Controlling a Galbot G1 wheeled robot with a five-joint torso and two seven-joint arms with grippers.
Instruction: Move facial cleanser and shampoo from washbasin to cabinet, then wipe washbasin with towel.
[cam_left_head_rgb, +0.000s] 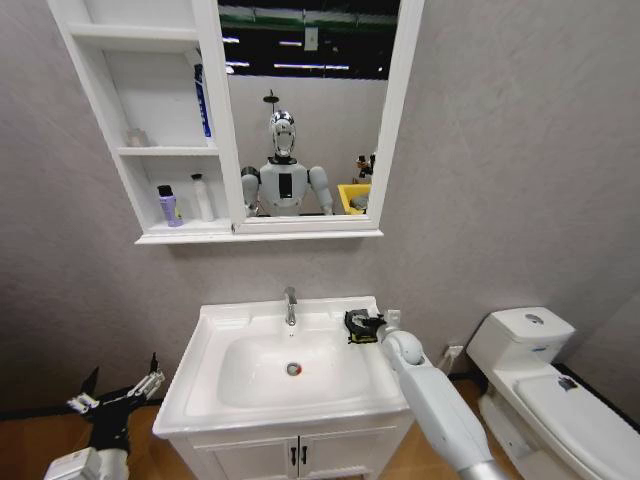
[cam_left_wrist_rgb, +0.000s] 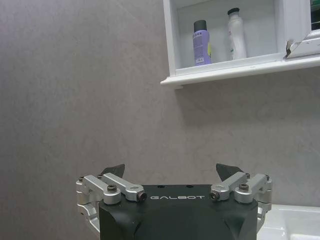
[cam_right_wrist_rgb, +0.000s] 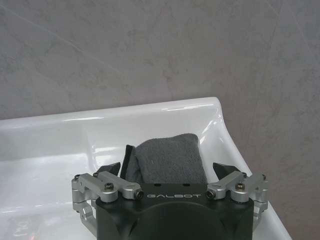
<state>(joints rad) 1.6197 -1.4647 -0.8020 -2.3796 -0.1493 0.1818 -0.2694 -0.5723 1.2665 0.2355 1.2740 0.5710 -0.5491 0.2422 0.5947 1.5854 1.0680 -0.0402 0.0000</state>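
Grey bathroom wall behind. Right tool (cam_right_wrist_rgb: 168, 170), fingers apart, poised over towel (cam_right_wrist_rgb: 167, 159) on washbasin (cam_left_head_rgb: 215, 385) rear right corner. Left tool (cam_left_wrist_rgb: 172, 172) spread, idle low beside basin. Bottles on cabinet (cam_left_head_rgb: 180, 236). Advice: descend squarely, straddle fold, close firmly before wiping.

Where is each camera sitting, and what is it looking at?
Head view: on the head, looking down at the washbasin, with both arms showing.
Left wrist view: on the left arm, facing the wall and cabinet, with the open left claw showing.
Right wrist view: on the right arm, facing the towel between the open right claw.
Shared: head and left wrist views both show the purple bottle.
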